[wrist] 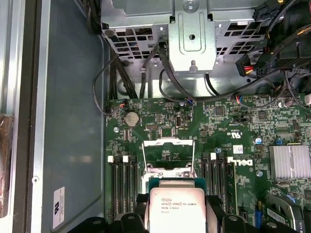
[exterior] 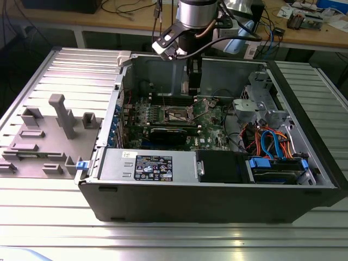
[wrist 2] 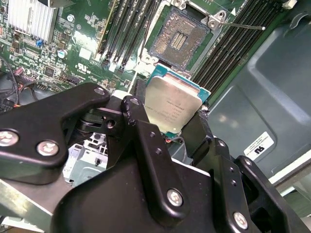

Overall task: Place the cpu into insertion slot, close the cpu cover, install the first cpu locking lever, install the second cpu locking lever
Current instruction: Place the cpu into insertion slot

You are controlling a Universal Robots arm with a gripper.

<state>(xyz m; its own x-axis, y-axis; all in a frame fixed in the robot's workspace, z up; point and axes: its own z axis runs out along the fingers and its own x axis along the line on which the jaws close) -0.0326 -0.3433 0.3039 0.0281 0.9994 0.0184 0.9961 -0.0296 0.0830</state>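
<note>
Gripped the cpu [wrist 2: 175, 104] by two opposite edges with the gripper [wrist 2: 167, 119], black fingers [wrist 2: 132, 108] clamped against it, pale face turned toward both wrist views. Hung above the green motherboard [exterior: 212, 117] inside the open computer case [exterior: 217, 201], not touching the board. Stood apart from the insertion slot [wrist 2: 180, 36], dark, silver-rimmed and uncovered, with a thin metal lever [wrist 2: 238, 25] sticking out sideways just beside it

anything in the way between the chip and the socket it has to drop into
Nothing visible. The gripper holds the chip above the board, and in the second wrist view the socket sits open ahead of it, contacts bare, with only clear space between them.
</note>
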